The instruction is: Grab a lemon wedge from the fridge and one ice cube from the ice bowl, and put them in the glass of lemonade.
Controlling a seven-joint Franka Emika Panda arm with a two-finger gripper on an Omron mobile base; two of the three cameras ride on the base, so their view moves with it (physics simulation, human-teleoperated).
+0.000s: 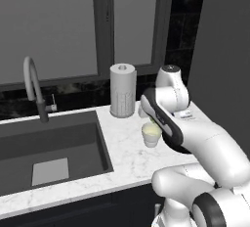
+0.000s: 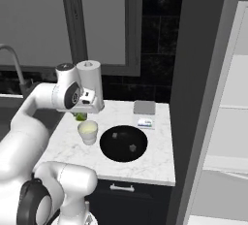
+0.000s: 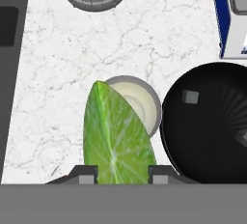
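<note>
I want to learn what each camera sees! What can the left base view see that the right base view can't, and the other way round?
Left base view alone: the sink and its whole curved faucet.
Right base view alone: the whole black ice bowl holding ice cubes, a small grey box, and the open fridge's white shelves.
Both: the glass of lemonade, the grey perforated cylinder, the marble counter and the window.

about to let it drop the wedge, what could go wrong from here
The lemon wedge in the gripper looks nearly as long as the glass is wide, so it may catch on the rim or land on the counter. The black bowl sits close beside the glass; a nudge could tip either.
</note>
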